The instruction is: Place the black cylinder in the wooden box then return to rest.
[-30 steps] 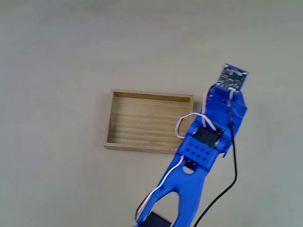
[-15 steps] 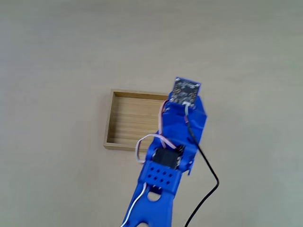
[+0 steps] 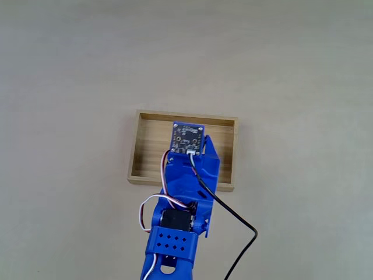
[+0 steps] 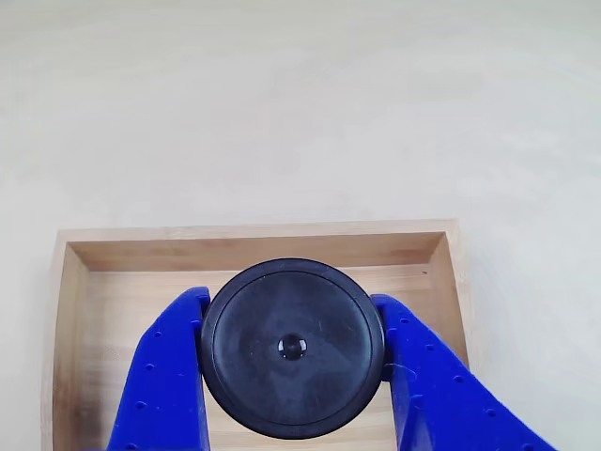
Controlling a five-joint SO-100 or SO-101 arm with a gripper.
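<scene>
Pale beige table (image 3: 70, 70) carries the wooden box (image 3: 145, 146) near its middle. Blue fingers (image 4: 169, 376) are clenched on the black cylinder (image 4: 292, 348), held over the box floor. Carrying looks done; lowering, letting go and the return to rest are left.
</scene>
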